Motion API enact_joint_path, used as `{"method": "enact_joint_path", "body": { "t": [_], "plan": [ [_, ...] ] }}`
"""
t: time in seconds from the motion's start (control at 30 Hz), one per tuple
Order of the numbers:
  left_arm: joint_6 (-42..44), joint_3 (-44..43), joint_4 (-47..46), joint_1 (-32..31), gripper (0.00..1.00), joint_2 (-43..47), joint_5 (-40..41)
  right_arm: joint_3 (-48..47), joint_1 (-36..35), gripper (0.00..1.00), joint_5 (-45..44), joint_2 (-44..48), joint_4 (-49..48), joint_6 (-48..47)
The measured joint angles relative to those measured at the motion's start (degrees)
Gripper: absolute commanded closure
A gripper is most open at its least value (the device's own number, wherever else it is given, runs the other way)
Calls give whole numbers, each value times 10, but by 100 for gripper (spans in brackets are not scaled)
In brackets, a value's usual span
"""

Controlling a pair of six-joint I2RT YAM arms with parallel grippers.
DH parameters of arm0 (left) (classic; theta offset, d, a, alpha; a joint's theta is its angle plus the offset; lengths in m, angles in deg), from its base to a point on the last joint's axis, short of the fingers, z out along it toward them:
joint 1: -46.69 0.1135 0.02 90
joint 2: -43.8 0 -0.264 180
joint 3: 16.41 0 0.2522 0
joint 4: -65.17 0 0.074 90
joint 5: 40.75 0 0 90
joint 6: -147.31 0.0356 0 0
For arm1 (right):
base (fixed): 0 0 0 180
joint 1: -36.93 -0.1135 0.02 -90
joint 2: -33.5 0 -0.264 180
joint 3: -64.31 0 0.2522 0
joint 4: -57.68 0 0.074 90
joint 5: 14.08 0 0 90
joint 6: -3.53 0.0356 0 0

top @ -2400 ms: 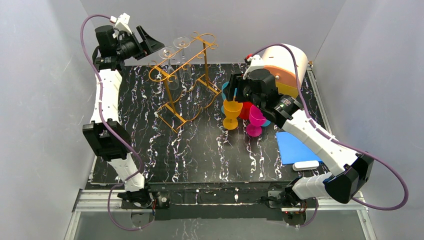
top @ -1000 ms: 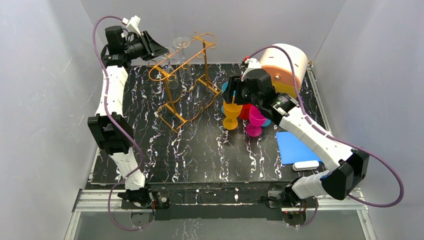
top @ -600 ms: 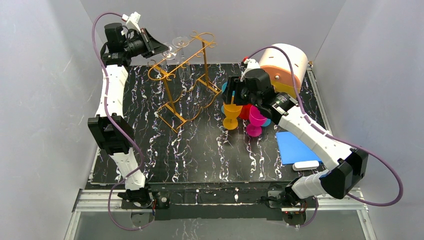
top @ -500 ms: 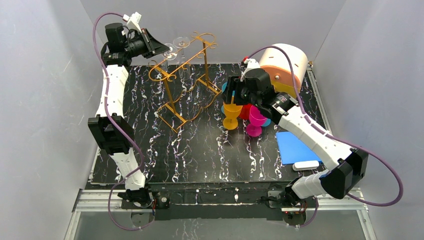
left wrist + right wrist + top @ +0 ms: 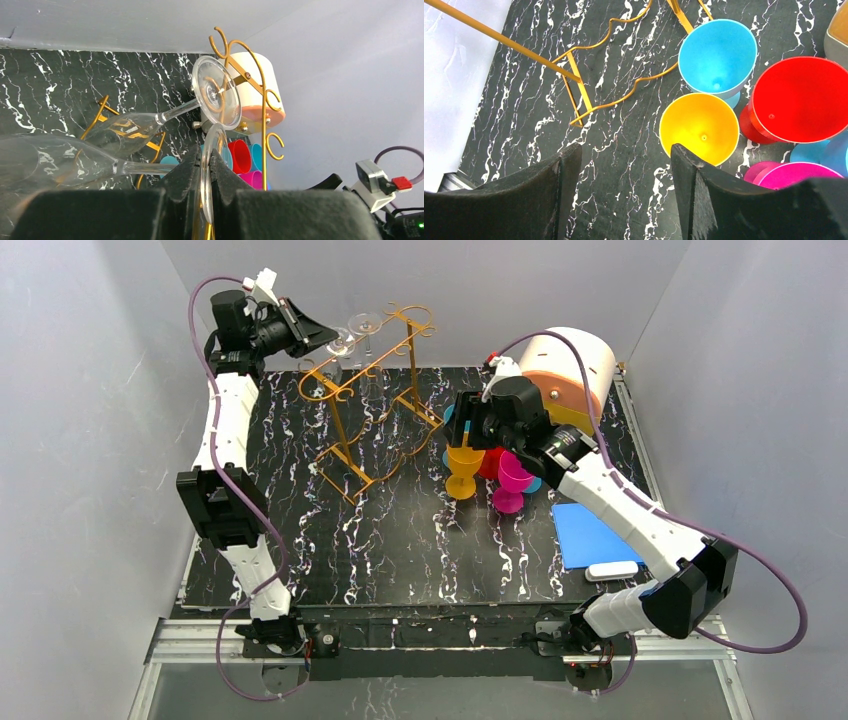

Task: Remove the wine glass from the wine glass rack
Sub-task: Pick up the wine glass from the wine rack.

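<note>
Over black marble table (image 5: 400,540), raised left gripper (image 5: 206,161) pinches wine glass (image 5: 90,162) base

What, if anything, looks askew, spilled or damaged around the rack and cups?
Nothing stands out. The nearer wine glass and the farther wine glass hang foot-up from the wine glass rack, intact; the left gripper is shut on the nearer one's foot. The yellow goblet, blue goblet and red goblet stand upright and empty.

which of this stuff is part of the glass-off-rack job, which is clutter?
Job: wine glass rack; clear wine glass, its foot pinched in the left gripper.
Lying about: second clear glass on the rack; coloured goblets below the open right gripper; blue mat; white-orange cylinder.
</note>
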Motion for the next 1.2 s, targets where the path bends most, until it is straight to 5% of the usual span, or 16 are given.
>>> {"method": "enact_joint_path", "body": {
  "t": [1.2],
  "plan": [
    [-124, 35, -131, 15, 100, -2, 4, 19, 0, 24, -16, 45, -2, -12]
  ]
}}
